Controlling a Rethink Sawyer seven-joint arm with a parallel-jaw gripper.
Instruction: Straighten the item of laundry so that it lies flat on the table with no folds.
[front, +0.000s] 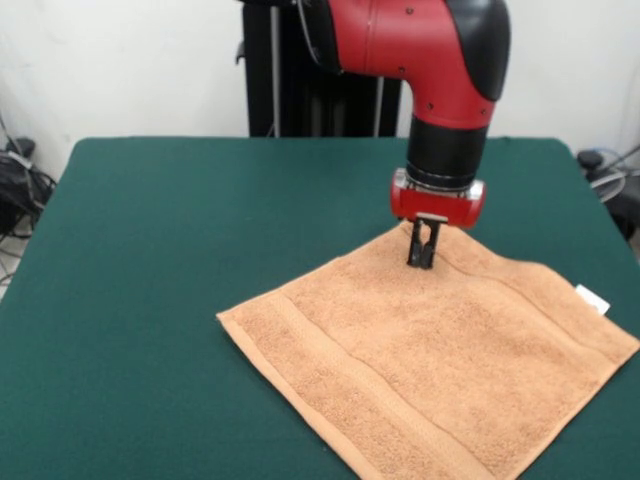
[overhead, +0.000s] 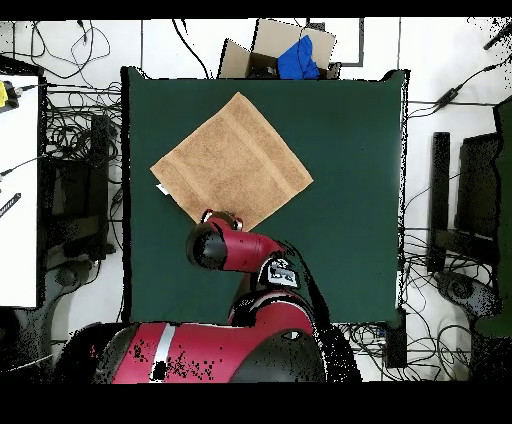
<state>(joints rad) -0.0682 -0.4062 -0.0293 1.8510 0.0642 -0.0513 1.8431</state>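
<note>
The orange-tan towel (front: 430, 360) lies spread out as a diamond on the green table (front: 150, 250), on its front right part. It looks flat, with border bands along two sides and a small white tag (front: 592, 299) at its right corner. In the overhead view the towel (overhead: 232, 160) lies in the table's upper left part. My gripper (front: 422, 262) stands upright with its fingertips down on the towel's far corner, the fingers close together. I cannot tell whether they pinch cloth. In the overhead view the arm hides the gripper.
The red arm (overhead: 235, 250) reaches over the table's near-base side. A cardboard box with blue cloth (overhead: 285, 52) sits beyond the table's front edge. Cables (overhead: 70, 120) and equipment lie on the floor at both sides.
</note>
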